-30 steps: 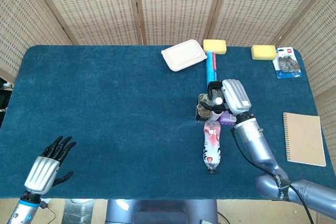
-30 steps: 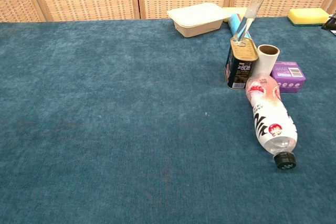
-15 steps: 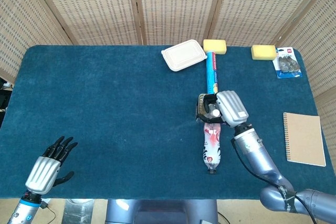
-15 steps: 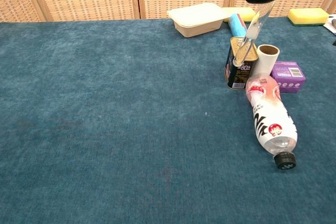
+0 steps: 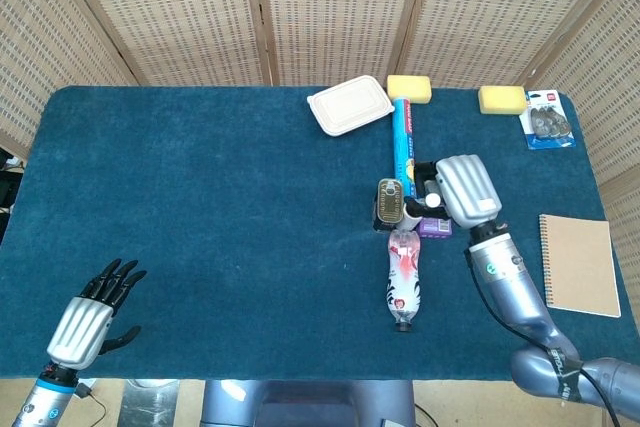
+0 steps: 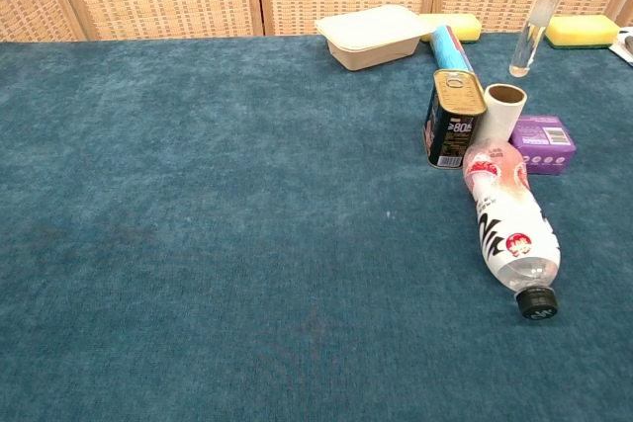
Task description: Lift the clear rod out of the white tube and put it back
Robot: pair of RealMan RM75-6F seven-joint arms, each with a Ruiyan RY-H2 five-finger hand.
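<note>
One clear rod [image 6: 529,32], transparent, slender, near upright with a slight lean, lower end open or blunt. Location: held aloft by the right hand [image 5: 462,187], its tip hanging above and a little right of the white tube [image 6: 501,111], clear of the rim.

Change: half a second ago the rod slanted down over the tin can [image 6: 452,118], left of the tube; it has since swung rightward and straightened. Judgement: lift-out is done and the rod is being carried rightward, away from the tube.

White tube: upright on the tabletop [image 6: 198,224], brown inner bore showing, wedged between the tin can, a purple box [image 6: 544,140] and the shoulder of a fallen plastic bottle [image 6: 509,229]. Empty, as far as the chest view shows.

Right hand: grasps the rod's top between dark fingers, seen only at the chest view's upper edge.

Left hand [image 5: 92,313]: released, fingers spread, at the tabletop's near left corner, holding nothing
</note>
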